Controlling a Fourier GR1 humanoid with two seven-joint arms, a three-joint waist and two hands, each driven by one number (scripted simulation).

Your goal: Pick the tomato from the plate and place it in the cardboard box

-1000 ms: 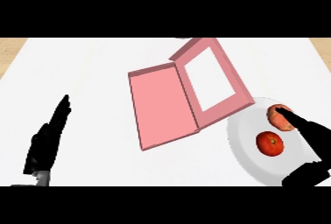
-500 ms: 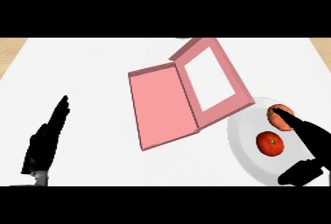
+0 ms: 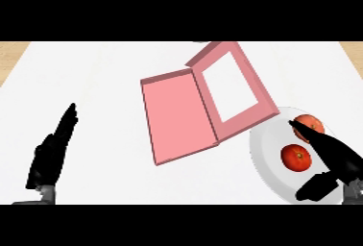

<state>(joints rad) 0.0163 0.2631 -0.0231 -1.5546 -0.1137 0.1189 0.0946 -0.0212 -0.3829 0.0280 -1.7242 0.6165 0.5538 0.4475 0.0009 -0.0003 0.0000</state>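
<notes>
A white plate [image 3: 264,149] lies at the right of the counter with two red tomatoes on it. One tomato [image 3: 296,157] sits near the plate's middle, the other tomato [image 3: 311,123] at its far edge. My right hand [image 3: 333,156] reaches over the plate, fingers straight, fingertips at the far tomato's left side and holding nothing. The thumb hangs below, near the plate's front rim. The pink box [image 3: 202,104] lies open left of the plate, its lid folded back toward the plate. My left hand [image 3: 53,151] rests open at the lower left, fingers up.
The white counter top [image 3: 99,72] spreads around the box, with a wooden strip [image 3: 13,48] along its far corners.
My right hand has slid a little left and forward over the plate, fingertips at the far tomato's left side. The left hand, box and tomatoes have not moved.
</notes>
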